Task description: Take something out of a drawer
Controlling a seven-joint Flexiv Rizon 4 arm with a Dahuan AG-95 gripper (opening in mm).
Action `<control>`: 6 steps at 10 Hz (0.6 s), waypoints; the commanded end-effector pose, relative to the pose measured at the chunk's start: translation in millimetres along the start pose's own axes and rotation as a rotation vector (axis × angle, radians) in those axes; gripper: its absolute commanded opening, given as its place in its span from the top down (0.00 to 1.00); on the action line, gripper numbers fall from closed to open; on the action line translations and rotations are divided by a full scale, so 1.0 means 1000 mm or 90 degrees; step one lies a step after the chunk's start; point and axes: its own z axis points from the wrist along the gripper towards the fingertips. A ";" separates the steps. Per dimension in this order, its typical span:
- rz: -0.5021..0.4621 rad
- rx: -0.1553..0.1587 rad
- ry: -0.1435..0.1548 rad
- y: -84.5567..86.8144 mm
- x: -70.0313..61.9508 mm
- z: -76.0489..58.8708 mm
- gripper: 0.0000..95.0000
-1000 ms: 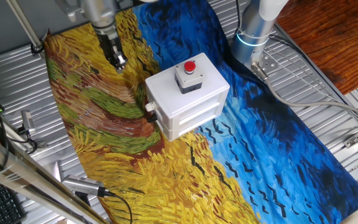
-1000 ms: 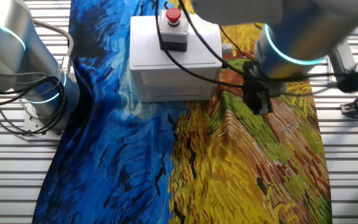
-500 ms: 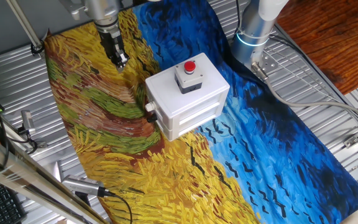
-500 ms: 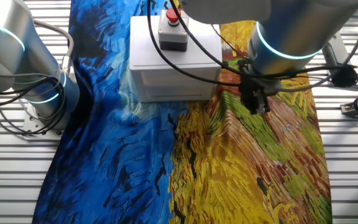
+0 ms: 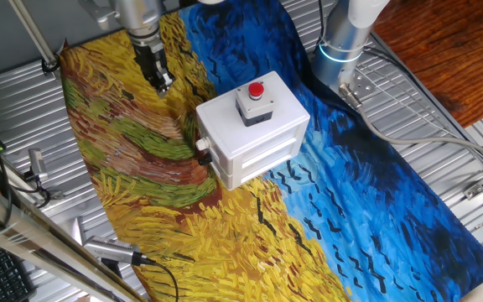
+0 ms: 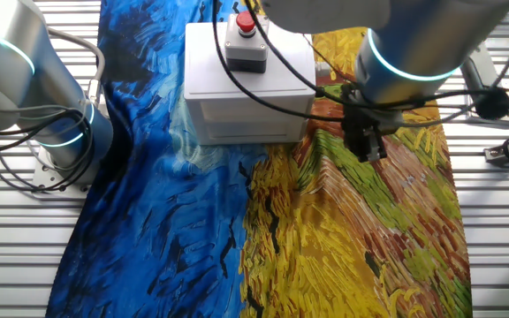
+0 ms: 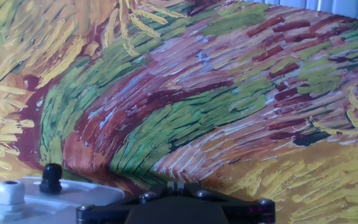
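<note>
**Gripper drifts a little beside the box; drawer not yet opened**

In one fixed view, we see the gripper point(image 5: 161, 80) hanging over the painted cloth point(image 5: 132, 159), well apart from the white box point(image 5: 254, 138) and behind it. Compared with a second ago it has shifted only slightly. The box has not moved, and the red button point(image 5: 257, 90) sits on top as before. The drawer point(image 5: 267, 155) looks closed, flush with the box front. The fingers appear close together with nothing between them, though at this size we cannot be sure.

In the other fixed view, the gripper point(image 6: 368, 146) hovers just beside the box's right side, above the cloth point(image 6: 369, 230). It has edged back and forth by a small amount over the last second. The drawer point(image 6: 246, 119) shows no gap.

In the hand view, we look down at the cloth point(image 7: 216, 106), with a corner of the box point(image 7: 36, 202) and its cable glands at lower left. The fingers are visible at the bottom edge.

The tan block is nowhere in sight; we judge it lies inside the closed drawer. So little has changed that the task is barely begun: the knob has yet to be reached.
</note>
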 end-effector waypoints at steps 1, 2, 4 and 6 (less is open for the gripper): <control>-0.012 0.007 0.003 -0.001 -0.002 0.001 1.00; -0.008 0.006 0.002 0.002 -0.003 0.001 1.00; 0.019 0.000 0.000 0.021 -0.016 0.002 0.80; 0.057 -0.002 -0.001 0.049 -0.030 -0.002 0.80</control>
